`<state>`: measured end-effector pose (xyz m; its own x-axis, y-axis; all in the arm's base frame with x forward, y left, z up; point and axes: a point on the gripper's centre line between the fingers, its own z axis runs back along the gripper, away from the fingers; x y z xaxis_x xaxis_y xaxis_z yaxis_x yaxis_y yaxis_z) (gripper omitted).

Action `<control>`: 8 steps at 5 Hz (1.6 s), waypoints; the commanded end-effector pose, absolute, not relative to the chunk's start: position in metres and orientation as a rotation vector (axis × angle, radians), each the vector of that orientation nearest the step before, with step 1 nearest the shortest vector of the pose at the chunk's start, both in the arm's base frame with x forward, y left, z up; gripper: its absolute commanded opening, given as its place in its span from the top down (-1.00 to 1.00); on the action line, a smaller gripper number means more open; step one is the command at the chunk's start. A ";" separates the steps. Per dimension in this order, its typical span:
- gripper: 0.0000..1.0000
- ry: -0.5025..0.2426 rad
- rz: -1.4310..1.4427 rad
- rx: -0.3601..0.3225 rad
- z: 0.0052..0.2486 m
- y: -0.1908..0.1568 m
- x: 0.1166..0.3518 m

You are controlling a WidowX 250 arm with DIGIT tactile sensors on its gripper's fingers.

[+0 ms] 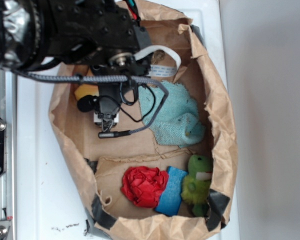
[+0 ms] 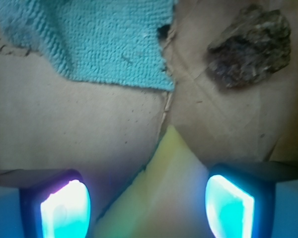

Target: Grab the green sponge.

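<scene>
Gripper (image 2: 146,208) jaws apart, straddling the sponge (image 2: 159,193) corner; cloth (image 2: 89,39) lies ahead, brown lump (image 2: 251,47) ahead-right, nothing blocking.

Towel (image 1: 174,114) and toys (image 1: 165,187) inside bag (image 1: 225,135)

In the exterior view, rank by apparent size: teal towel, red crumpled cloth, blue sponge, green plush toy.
1. teal towel
2. red crumpled cloth
3. blue sponge and green plush toy, too alike to rank.
</scene>
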<state>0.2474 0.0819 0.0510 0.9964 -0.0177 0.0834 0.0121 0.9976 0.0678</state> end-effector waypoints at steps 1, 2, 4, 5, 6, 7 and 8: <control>-1.00 -0.109 -0.030 0.109 0.050 0.080 0.251; -1.00 -0.112 -0.049 0.130 0.041 0.075 0.247; -1.00 -0.113 -0.065 0.136 0.037 0.071 0.244; -1.00 -0.110 -0.057 0.134 0.038 0.071 0.244; 1.00 -0.111 -0.041 0.124 0.039 0.072 0.247; 1.00 -0.106 -0.031 0.117 0.041 0.073 0.249; 1.00 -0.104 -0.027 0.117 0.042 0.074 0.250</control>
<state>0.2420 0.0705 0.0314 0.9972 -0.0263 0.0696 0.0186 0.9940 0.1081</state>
